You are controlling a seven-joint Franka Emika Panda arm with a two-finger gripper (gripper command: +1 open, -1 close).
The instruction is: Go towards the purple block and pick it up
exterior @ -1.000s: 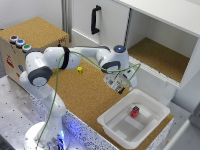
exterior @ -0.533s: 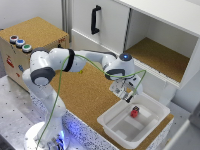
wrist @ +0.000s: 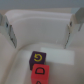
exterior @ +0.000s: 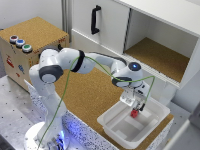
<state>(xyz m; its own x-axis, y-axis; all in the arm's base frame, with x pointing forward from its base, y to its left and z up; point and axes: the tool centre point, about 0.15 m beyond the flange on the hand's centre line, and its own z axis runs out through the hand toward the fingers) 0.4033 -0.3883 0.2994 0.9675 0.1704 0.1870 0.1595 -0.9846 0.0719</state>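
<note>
The gripper (exterior: 135, 103) hung over the white tray (exterior: 111, 124), its fingers (wrist: 7, 27) spread wide with nothing between them. In the wrist view the purple block (wrist: 38, 58), marked with a yellow letter, lay on the tray floor touching a red block (wrist: 40, 74). In the exterior view only a small red shape showed under the gripper.

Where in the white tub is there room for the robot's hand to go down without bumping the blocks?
Inside the white tub, the floor is bare on the exterior view's left, between the near wall and the blocks. It is crowded where the purple block touches the red block, right under the hand. The cork table beside the tub has a small yellow block on it.
</note>
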